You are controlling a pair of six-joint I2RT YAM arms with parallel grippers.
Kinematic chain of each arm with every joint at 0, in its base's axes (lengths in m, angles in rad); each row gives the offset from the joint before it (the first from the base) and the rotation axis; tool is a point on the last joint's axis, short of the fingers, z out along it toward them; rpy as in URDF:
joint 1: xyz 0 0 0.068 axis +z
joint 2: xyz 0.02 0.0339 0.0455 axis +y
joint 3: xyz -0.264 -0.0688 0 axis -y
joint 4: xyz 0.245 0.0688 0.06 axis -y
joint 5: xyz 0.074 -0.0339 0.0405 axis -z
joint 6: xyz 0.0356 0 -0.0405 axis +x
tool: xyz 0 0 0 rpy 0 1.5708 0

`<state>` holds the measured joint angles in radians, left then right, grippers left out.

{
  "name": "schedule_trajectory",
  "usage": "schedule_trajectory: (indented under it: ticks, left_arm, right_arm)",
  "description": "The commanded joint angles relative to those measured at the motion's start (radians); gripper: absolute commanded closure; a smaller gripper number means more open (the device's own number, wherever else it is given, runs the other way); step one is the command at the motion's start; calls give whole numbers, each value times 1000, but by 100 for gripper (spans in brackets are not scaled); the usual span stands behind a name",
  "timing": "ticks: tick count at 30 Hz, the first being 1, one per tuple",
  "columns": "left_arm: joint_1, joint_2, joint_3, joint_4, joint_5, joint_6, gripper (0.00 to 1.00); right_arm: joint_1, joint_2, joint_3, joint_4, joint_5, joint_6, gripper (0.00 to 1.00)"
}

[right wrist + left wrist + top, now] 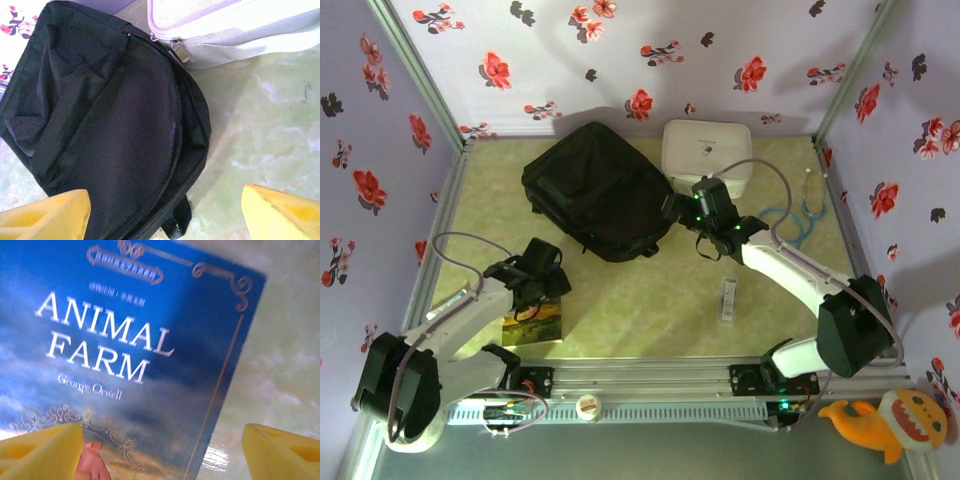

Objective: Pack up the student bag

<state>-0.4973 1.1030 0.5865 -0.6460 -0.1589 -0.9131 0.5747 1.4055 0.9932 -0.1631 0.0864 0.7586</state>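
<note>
Hovering over book (pixel 130 355) on bench (pixel 285 340) w/ L jaws wide open, empty; at backpack (pixel 100 125) edge w/ R jaws same.

Lilac walls (pixel 550 60) printed with red and black flowers rise beyond and to both sides of the right gripper (pixel 677 212); a glossy, mottled pale-green table (pixel 650 310) lies beneath it, edged in metal rails (pixel 650 375).

green table (pixel 640 315) | student bag (pixel 600 195) | white case (pixel 707 150) | book (pixel 533 326) | small box (pixel 728 300)
</note>
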Motion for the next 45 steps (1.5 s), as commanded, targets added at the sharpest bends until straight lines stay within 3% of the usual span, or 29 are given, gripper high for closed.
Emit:
schedule_trajectory:
  ticks: [1,10,18,26,30,34,42,45]
  left_arm:
    - [-4,26,-23,34,53,-99,17]
    - [-34,209,-40,276,207,-129,18]
    - [-59,295,117,315,306,-71,18]
    - [117,144,177,109,261,92,11]
    - [222,67,148,37,230,172,3]
    - [304,35,106,15,230,221,2]
    - [365,42,28,45,256,248,3]
    - [373,54,3,68,277,249,3]
  right_arm:
    - [10,13,36,3,12,-22,20]
    - [14,24,53,12,1,-23,20]
    - [33,76,106,7,-46,-56,20]
    - [134,194,245,-71,-132,-156,23]
    - [224,269,321,-110,-154,-226,26]
    - [304,377,413,-162,-183,-276,30]
    - [418,636,653,-319,-209,-369,50]
    - [438,704,717,-355,-198,-382,52]
